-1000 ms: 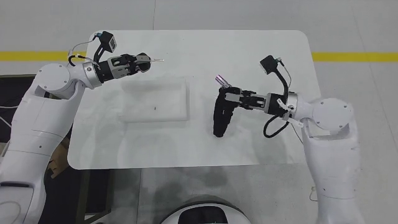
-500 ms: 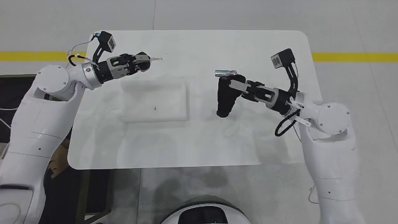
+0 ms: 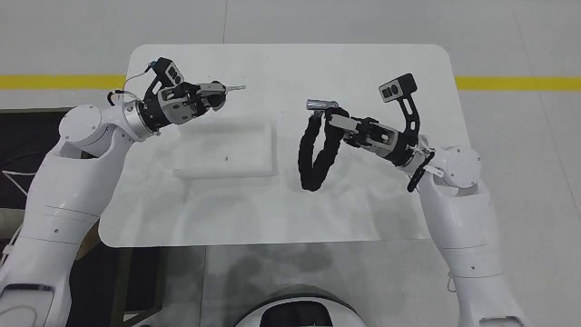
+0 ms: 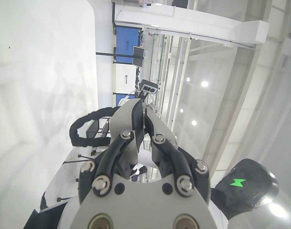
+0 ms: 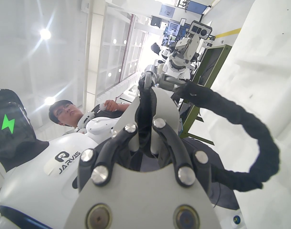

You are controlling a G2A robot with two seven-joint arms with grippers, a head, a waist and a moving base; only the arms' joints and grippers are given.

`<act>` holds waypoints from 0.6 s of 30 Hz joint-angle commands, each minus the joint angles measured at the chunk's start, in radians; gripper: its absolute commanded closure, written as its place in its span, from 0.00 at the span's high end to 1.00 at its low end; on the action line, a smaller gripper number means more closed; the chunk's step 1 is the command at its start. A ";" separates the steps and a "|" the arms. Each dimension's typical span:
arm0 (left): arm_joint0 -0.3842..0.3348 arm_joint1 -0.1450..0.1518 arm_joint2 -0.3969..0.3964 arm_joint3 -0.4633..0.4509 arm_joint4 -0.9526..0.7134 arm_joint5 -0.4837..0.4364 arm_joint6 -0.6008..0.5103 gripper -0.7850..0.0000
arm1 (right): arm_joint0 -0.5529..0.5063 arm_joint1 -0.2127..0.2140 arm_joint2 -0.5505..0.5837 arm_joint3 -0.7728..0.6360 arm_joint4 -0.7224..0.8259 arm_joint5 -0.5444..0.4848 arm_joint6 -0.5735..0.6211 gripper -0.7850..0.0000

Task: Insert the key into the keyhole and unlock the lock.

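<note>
Key (image 3: 232, 88) and lock (image 3: 313, 153) are each held by one arm, and both are up in the air, well above the level of the white block (image 3: 227, 150) lying on the table (image 3: 399, 209). We see the left gripper (image 3: 216, 94) just beyond the block's far edge, its fingers (image 4: 136, 117) pressed together on the key, whose thin blade points along that edge toward the lock. The right gripper (image 3: 338, 120) is near the block's right end, clamped tight around the lock's black sleeved cable, with the metal head (image 3: 320, 104) sticking out past the fingertips toward the key. The cable curls down in a loop beside the block's right edge; whether it touches the table we cannot tell.
</note>
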 commanded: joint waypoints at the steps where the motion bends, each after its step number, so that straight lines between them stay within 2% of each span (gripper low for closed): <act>1: 0.054 0.001 -0.010 -0.034 -0.011 -0.003 0.014 0.00 | -0.015 0.001 -0.001 -0.006 -0.010 -0.001 -0.003 0.00; 4: 0.103 0.000 -0.030 -0.120 -0.001 -0.015 0.007 0.00 | -0.090 0.009 -0.006 -0.102 -0.148 -0.025 -0.042 0.00; 8: 0.127 -0.005 -0.039 -0.214 0.107 -0.141 -0.003 0.00 | -0.104 0.011 -0.036 -0.139 -0.198 -0.026 -0.056 0.00; 12: 0.153 -0.015 -0.046 -0.240 0.119 -0.210 0.003 0.00 | -0.102 0.013 -0.052 -0.132 -0.213 -0.036 -0.061 0.00; 18: 0.166 -0.025 -0.042 -0.243 0.155 -0.226 -0.042 0.00 | -0.088 0.020 -0.056 -0.122 -0.234 -0.064 -0.034 0.00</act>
